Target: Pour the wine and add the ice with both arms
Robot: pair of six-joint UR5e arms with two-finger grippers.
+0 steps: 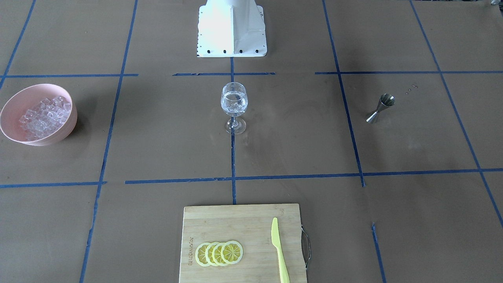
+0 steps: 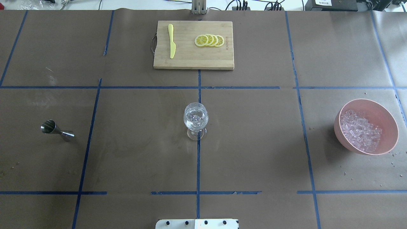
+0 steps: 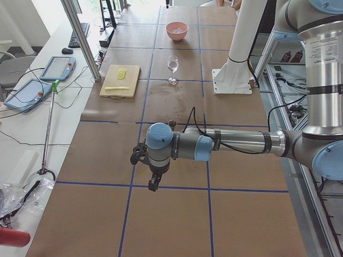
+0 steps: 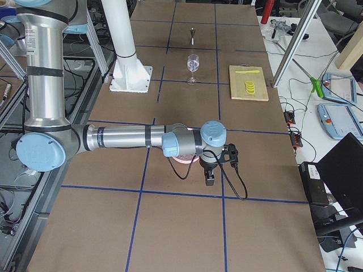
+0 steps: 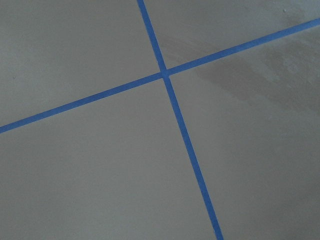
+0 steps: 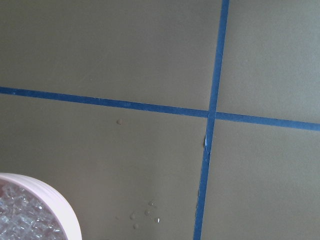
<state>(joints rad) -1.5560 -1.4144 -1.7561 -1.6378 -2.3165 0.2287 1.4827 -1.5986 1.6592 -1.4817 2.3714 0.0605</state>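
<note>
Ice (image 1: 44, 116) fills the pink bowl (image 1: 70, 127); wine (image 1: 234, 105) seems in the centre glass (image 1: 235, 125). We cannot tell left gripper (image 3: 154, 182) or right gripper (image 4: 209, 178) width; dropped ice could topple that glass.

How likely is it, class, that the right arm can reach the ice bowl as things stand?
Probably yes: the right arm hangs close above the pink bowl, and nothing stands around the bowl or covers the ice.

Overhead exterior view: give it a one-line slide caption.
Wine glass with clear liquid at centre, steel jigger left, pink bowl of ice right, cutting board with lemon slices and yellow knife beyond.
</note>
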